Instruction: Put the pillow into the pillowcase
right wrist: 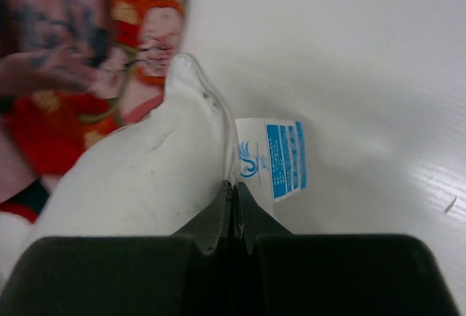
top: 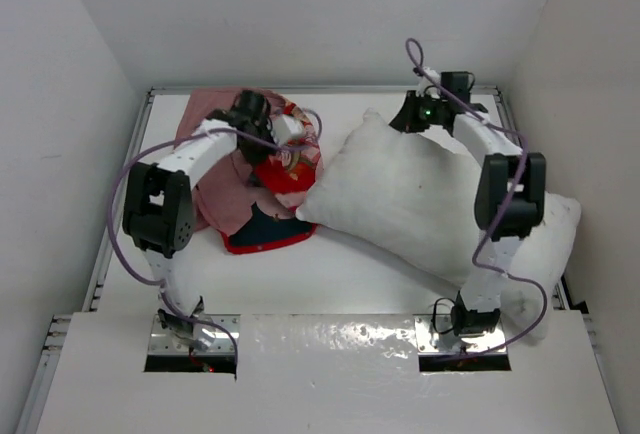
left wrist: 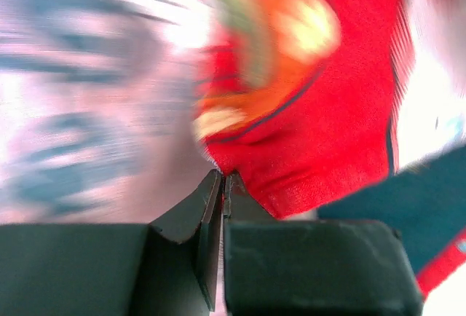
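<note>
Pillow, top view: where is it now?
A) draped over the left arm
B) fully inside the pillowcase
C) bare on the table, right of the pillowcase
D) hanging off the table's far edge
C: the white pillow lies uncovered on the table, with the red pillowcase bunched to its left.

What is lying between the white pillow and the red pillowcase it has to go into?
Nothing visible. The pillow lies with one corner against the pillowcase; no other object sits between them.
</note>
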You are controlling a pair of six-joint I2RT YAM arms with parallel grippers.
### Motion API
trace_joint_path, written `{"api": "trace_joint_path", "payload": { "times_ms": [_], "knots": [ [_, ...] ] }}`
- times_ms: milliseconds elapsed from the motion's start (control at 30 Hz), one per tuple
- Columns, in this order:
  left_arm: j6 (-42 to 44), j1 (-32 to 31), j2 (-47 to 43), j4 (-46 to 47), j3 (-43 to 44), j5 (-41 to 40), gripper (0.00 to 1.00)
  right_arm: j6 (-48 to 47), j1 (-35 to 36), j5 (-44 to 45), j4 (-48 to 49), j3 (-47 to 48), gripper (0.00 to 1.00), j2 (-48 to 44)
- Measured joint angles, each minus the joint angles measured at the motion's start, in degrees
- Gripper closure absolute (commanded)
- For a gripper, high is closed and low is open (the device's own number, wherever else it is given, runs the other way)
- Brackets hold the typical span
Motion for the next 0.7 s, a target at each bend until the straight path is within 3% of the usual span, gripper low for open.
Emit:
{"api": "trace_joint_path", "payload": {
  "times_ms": [133, 300, 400, 533, 567, 633, 700],
  "knots": [
    [-4.1, 3.7, -0.7, 0.2, 13.7, 2.5, 1.0, 1.0, -3.6, -9.6, 7.1, -10.4, 1.0, -13.9],
    [-7.0, 3.5, -1.6, -0.2, 21.9, 4.7, 1.0, 2.2, -4.8, -21.0, 13.5, -16.2, 1.0, -27.0],
    [-8.5, 2.8, -0.5, -0.6, 25.8, 6.3, 1.0, -1.5, 0.2, -21.8, 11.3, -18.9, 1.0, -31.7],
    [-9.4, 1.6, 2.0, -0.6, 28.9, 7.2, 1.0, -6.1, 13.0, -20.9, 5.6, -21.0, 0.96, -32.5],
    [-9.6, 1.3, 2.5, -0.3, 28.9, 7.3, 1.0, -6.4, 15.6, -20.7, 4.4, -21.3, 0.85, -32.0],
    [-9.8, 0.9, 3.5, 0.1, 28.9, 7.3, 1.0, -6.5, 17.8, -17.4, 2.1, -21.5, 0.39, -31.3],
    [-10.0, 0.7, 4.5, 0.6, 28.9, 7.0, 1.0, -6.5, 16.4, -11.9, -0.3, -20.0, 0.15, -29.8]
  ]
}}
